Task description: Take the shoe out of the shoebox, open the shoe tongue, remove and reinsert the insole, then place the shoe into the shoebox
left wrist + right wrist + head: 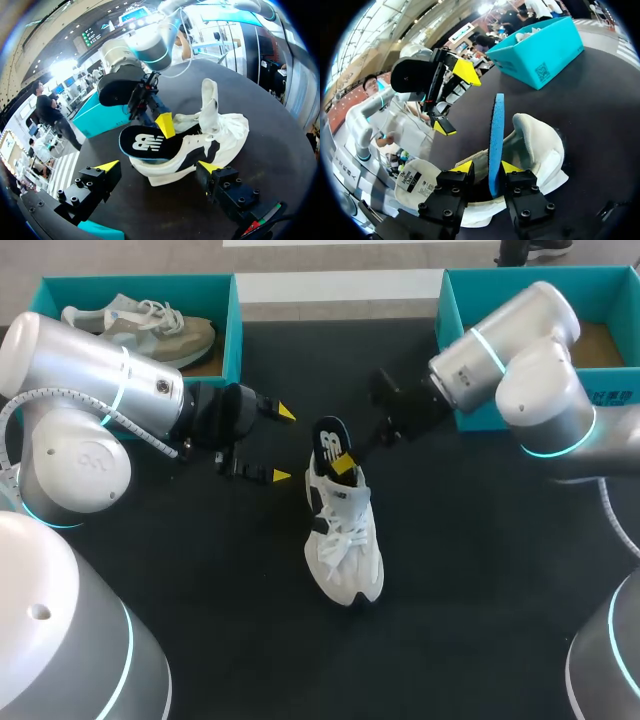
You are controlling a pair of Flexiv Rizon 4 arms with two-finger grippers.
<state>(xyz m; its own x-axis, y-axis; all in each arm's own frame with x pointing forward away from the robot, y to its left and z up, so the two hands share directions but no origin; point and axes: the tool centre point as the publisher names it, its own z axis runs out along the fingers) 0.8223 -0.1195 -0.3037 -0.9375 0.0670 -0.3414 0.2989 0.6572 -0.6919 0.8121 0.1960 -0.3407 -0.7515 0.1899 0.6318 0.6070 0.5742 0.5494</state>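
Note:
A white shoe [345,540] lies on the black table, toe toward the front edge, tongue pulled open [210,100]. Its insole [330,438], black on top and blue underneath [496,135], stands up out of the heel opening. My right gripper [345,462] [488,167] straddles the insole's lower part; its fingers stand slightly apart from it, closing. My left gripper [283,444] [159,167] hangs wide open just left of the shoe's heel, touching nothing, and the right wrist view shows it beyond the insole [454,99].
A teal shoebox [235,330] at the back left holds a second, beige shoe [140,325]. Another teal shoebox [450,310] stands at the back right, behind my right arm. Bare black table surrounds the shoe.

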